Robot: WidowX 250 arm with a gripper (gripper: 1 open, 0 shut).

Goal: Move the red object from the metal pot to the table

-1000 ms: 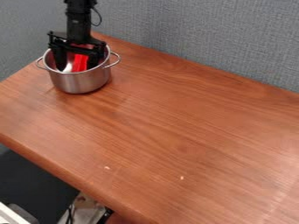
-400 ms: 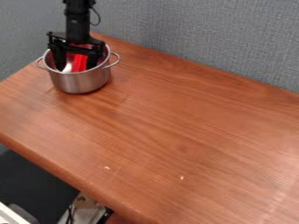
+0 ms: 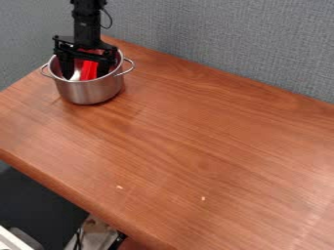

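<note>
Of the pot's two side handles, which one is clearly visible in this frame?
The handle on the right side of the metal pot, at. It juts out toward the open table; the other handle shows only as a thin loop on the left rim.

Even soft indoor light, faint sheen on the bench (image 3: 196, 127), small low-resolution frame, slightly soft, dark shadow below bench edge

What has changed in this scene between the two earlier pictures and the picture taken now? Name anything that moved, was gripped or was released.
Nothing has visibly changed. The gripper stays lowered into the metal pot with its jaws open around the red object, which still lies inside the pot. The pot keeps its place near the back left corner of the table.
</note>
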